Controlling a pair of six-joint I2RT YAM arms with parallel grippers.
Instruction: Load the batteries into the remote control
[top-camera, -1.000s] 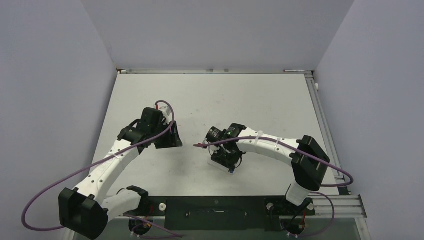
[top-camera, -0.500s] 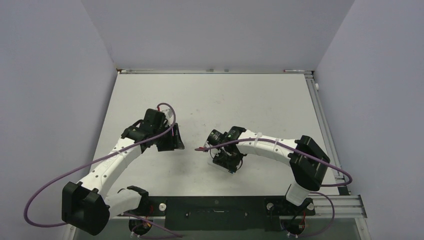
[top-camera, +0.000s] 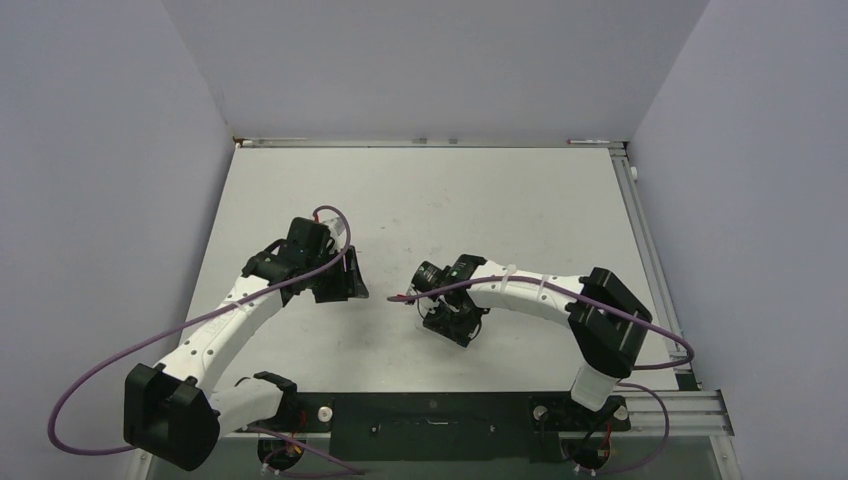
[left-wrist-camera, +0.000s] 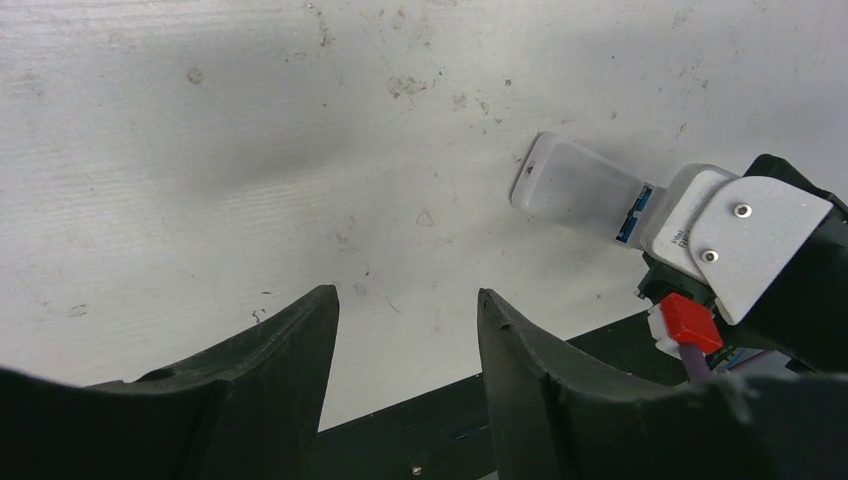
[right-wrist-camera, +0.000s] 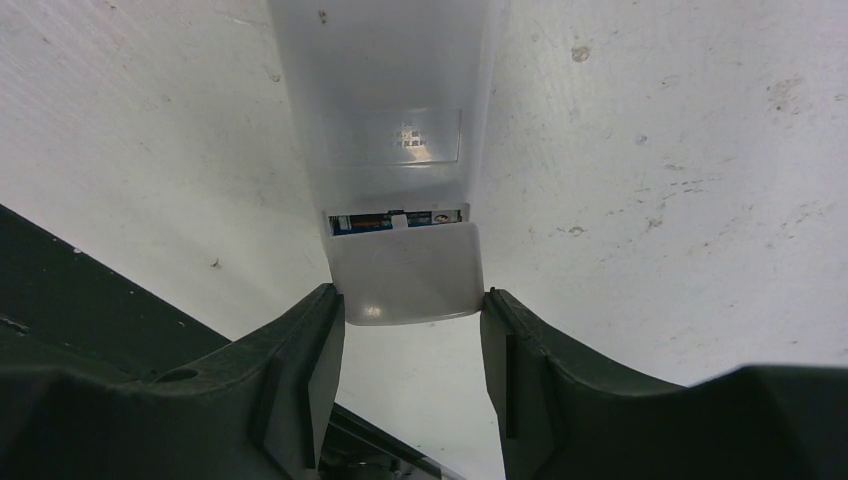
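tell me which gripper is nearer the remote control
Right. The right gripper has its fingers against both sides of the cover end of the remote control; the left gripper hovers apart from it, off to one side, nothing between its fingers.

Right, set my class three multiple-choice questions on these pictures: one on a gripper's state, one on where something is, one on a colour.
1. The left gripper is: A open, holding nothing; B shut on a battery; C shut on the remote.
2. The white rectangular plastic remote control lies: A between the left gripper's fingers; B between the right gripper's fingers; C atop the right arm.
3. The battery glimpsed beside the small white plastic cover is: A red; B green; C blue.
Answers: 1 A, bare table shows between its fingers. 2 B, the right wrist view shows those fingers flanking its cover end. 3 C, a blue strip shows in the gap.
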